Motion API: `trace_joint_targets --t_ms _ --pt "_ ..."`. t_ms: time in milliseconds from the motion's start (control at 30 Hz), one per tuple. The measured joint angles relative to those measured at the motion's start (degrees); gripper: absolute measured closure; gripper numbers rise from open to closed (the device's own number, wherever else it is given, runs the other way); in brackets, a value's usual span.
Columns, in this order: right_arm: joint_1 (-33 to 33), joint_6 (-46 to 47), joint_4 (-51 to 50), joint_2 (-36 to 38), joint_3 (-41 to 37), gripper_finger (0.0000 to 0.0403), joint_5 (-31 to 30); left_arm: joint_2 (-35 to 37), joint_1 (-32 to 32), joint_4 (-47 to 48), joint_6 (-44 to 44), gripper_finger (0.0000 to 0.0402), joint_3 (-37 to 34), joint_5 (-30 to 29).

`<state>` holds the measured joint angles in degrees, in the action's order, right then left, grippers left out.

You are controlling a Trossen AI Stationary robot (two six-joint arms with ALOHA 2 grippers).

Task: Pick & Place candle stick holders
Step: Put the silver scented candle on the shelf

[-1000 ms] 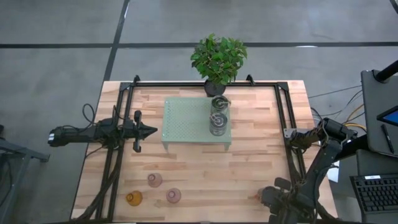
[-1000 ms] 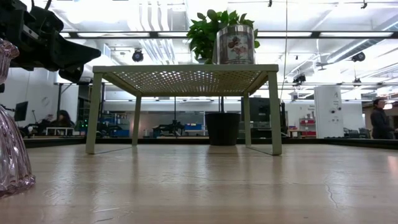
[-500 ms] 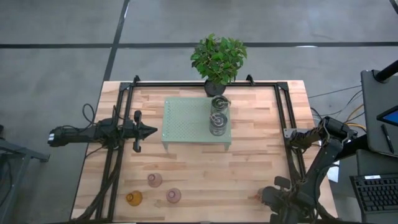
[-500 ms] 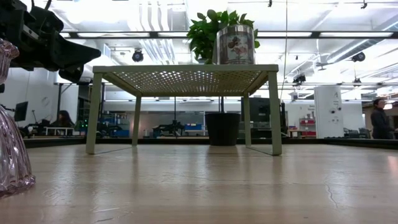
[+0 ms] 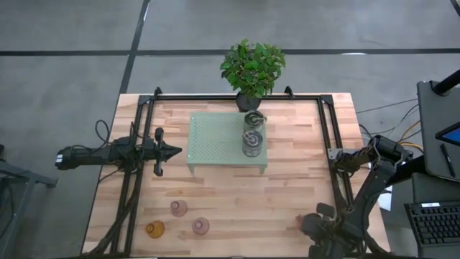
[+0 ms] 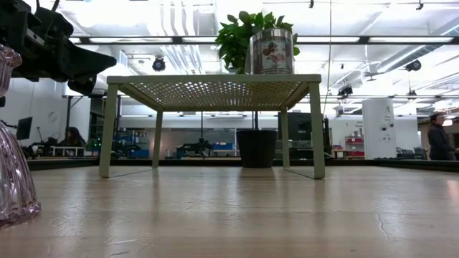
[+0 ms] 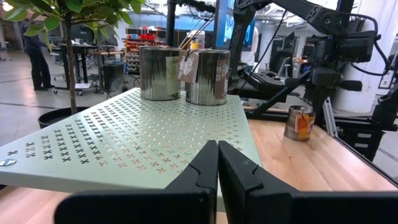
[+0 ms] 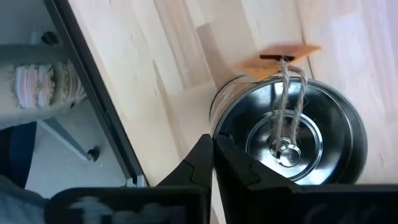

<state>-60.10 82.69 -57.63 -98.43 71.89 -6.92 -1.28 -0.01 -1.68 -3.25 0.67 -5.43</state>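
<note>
Two silver candle stick holders (image 5: 251, 133) stand on the pale green stand (image 5: 215, 140). A third silver holder (image 8: 286, 134), with a twine loop and an orange tag (image 8: 283, 55), stands upright on the table near its near right corner (image 7: 298, 122). My right gripper (image 8: 214, 142) is above it, shut at its rim. Two pinkish glass holders (image 5: 179, 208) (image 5: 200, 226) and an amber one (image 5: 154, 229) stand near the near left corner. My left gripper (image 5: 177, 151) is shut beside the stand's left edge and holds nothing. My right gripper comes from above, pointing down, with its shut fingers (image 8: 233, 165) at the silver holder's rim (image 8: 216, 121). One finger lies over the holder's inside and the other outside its wall. The fingertips hide the wall between them. The holder stands with its base on the table.
A leafy plant in a black pot (image 5: 251, 68) stands at the far edge behind the stand. Black frame rails (image 5: 136, 180) run along the table's left, right and far sides. Bare wood (image 5: 244, 201) lies between the stand and the near edge.
</note>
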Motion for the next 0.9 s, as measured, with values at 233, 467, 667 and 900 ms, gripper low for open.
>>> trace_joint_targets --t_ms 233,467,667,900 --pt "1.6 -1.6 -0.7 -0.1 0.8 0.0395 -0.7 0.0 0.0 0.0 0.0 0.0392 0.0 0.0" --pt "3.5 -4.4 -1.1 -0.2 1.6 0.0395 -0.7 0.0 0.0 0.0 0.0 0.0392 0.0 0.0" --pt "5.2 -7.4 -1.3 -0.4 2.4 0.0395 -0.6 0.0 0.0 0.0 0.0 0.0392 0.0 0.0" --pt "6.9 -10.7 -2.3 -0.4 3.3 0.0395 -0.6 0.0 0.0 0.0 0.0 0.0392 0.0 0.0"
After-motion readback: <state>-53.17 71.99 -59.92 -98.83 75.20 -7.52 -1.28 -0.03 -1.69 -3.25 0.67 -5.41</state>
